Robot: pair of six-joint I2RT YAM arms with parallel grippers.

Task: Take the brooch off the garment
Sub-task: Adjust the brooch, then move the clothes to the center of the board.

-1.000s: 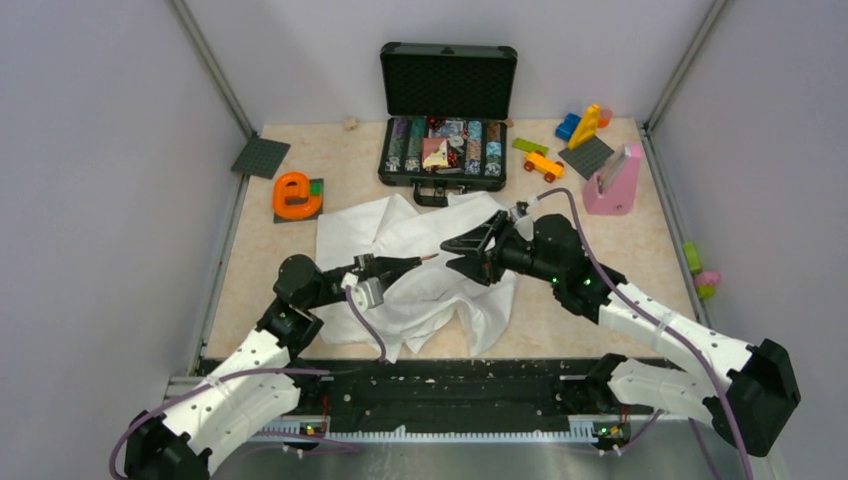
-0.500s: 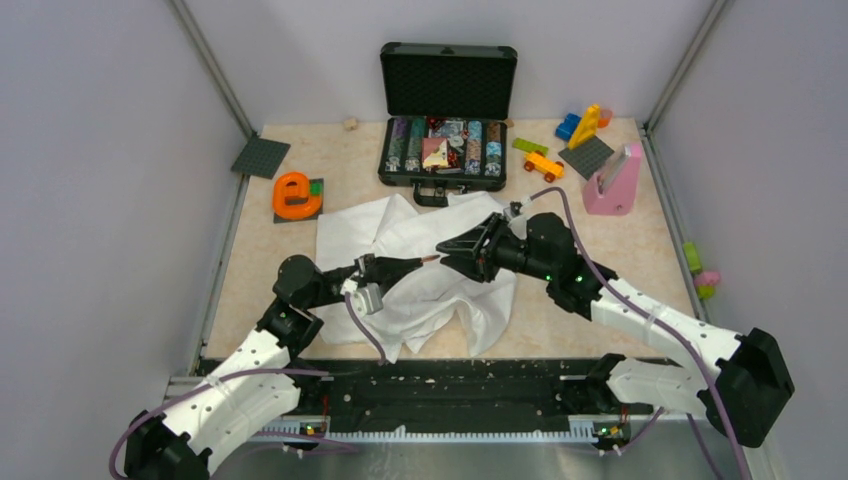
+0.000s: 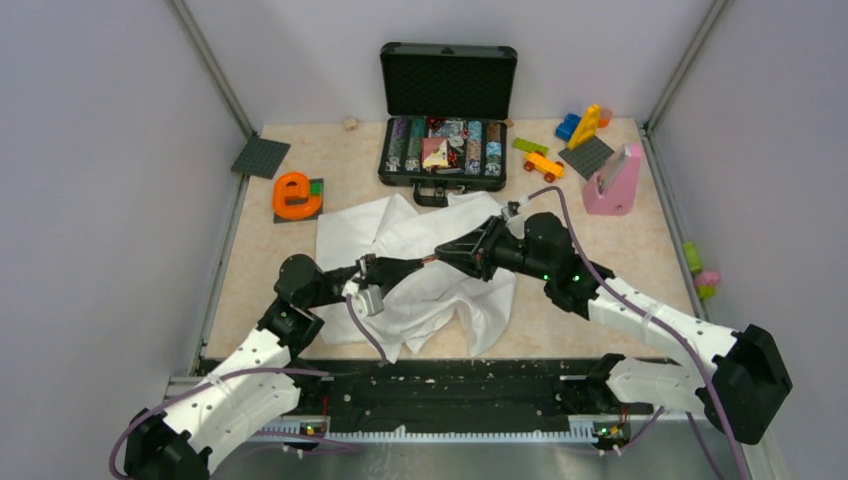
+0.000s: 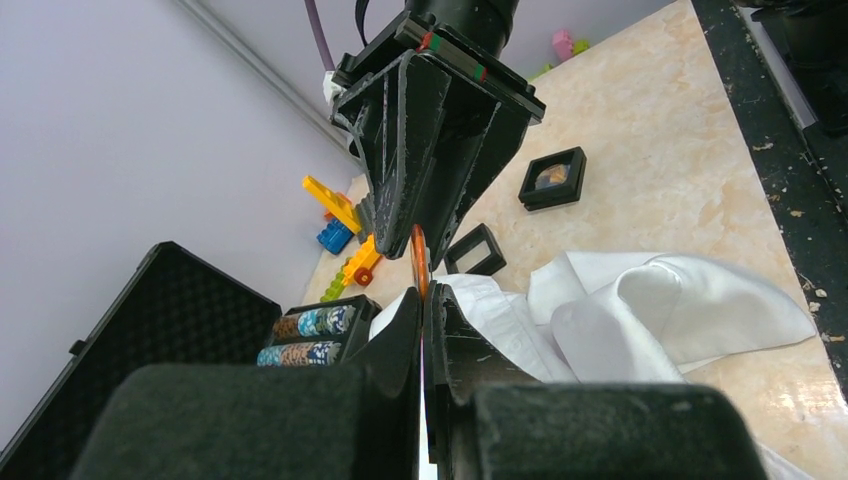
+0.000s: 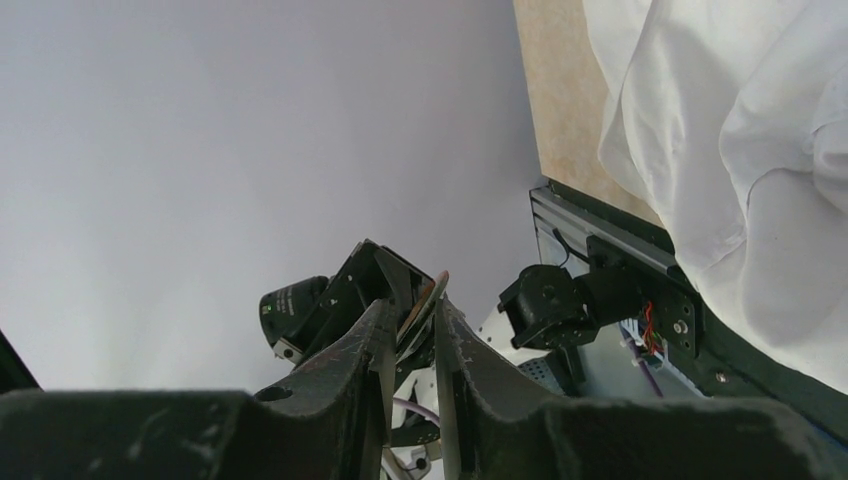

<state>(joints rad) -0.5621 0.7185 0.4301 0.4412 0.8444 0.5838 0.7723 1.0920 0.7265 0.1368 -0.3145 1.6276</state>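
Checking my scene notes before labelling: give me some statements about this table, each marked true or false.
The black case at the back stands open. True.
The left end effector and the right end effector meet above the white garment. True.
The orange letter e lies right of the case. False: it lies left of it.
The brooch lies loose on the garment. False: the left end effector grips it edge-on.
The pink stand sits inside the case. False: it stands on the table, right of the case.

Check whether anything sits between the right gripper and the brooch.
Nothing visible does. The brooch sits edge-on at the tips of the right gripper, with the left gripper pinching it from the opposite side, above the white shirt.
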